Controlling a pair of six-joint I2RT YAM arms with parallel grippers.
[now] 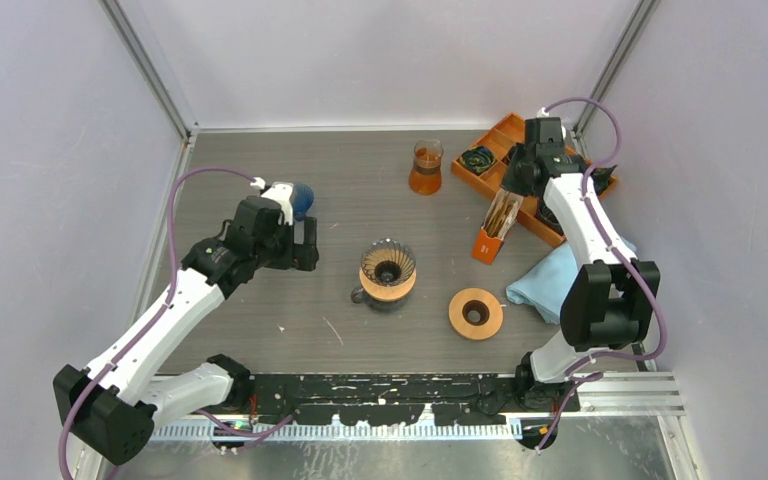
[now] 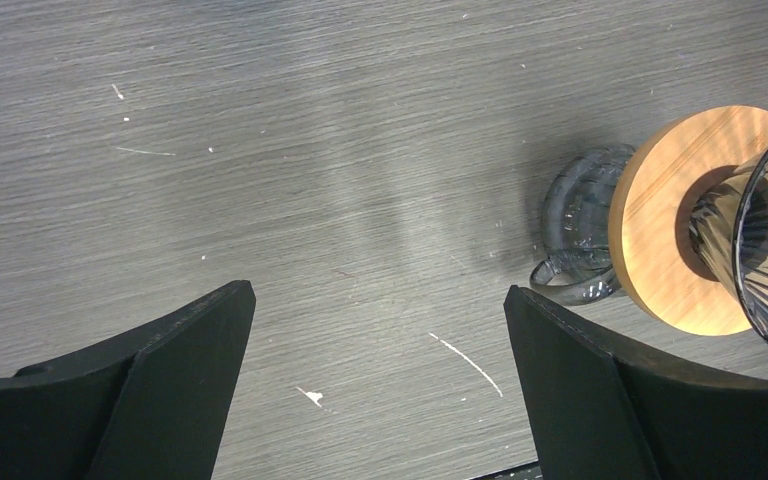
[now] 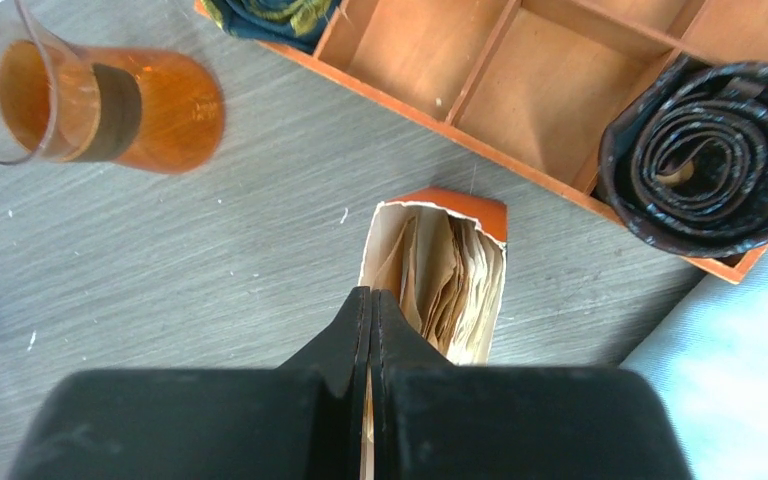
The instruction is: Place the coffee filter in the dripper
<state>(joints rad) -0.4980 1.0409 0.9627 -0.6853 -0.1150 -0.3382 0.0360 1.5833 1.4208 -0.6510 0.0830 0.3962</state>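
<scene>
The coffee filters [image 3: 455, 280] are standing on edge in a small orange holder [image 3: 470, 205] right of the table's centre, just beside the near wall of the orange tray [image 3: 480, 148]. Their open tops are facing up, which is probably why the right gripper [image 3: 370, 295] is coming at them from above. Its fingers are pressing flat together with the tips resting at the left side of the stack's mouth. A thin pale sliver is showing in the seam lower down, but I cannot tell whether a sheet is actually being pinched there. The right arm is reaching far and upward from its base, with the forearm stretching toward the back corner and the wrist bending down over the holder. The dripper [image 1: 388, 265] is waiting mid-table, well apart from the filters. Its ribbed glass cone is sitting mouth-up in a wooden collar [image 2: 660, 220] on a glass server [image 2: 580, 230], so a filter can drop straight in. The left gripper [image 2: 378, 293] is hanging well above bare tabletop just left of the dripper, with its fingers spread wide and holding nothing. That arm is angling in from the near left, and the wrist is pointing toward the server, seemingly positioning itself to steady it. A spare wooden ring [image 1: 476, 313] and a blue cloth [image 1: 550, 285] are lying near the right arm's elbow, close to the likely carrying path.
</scene>
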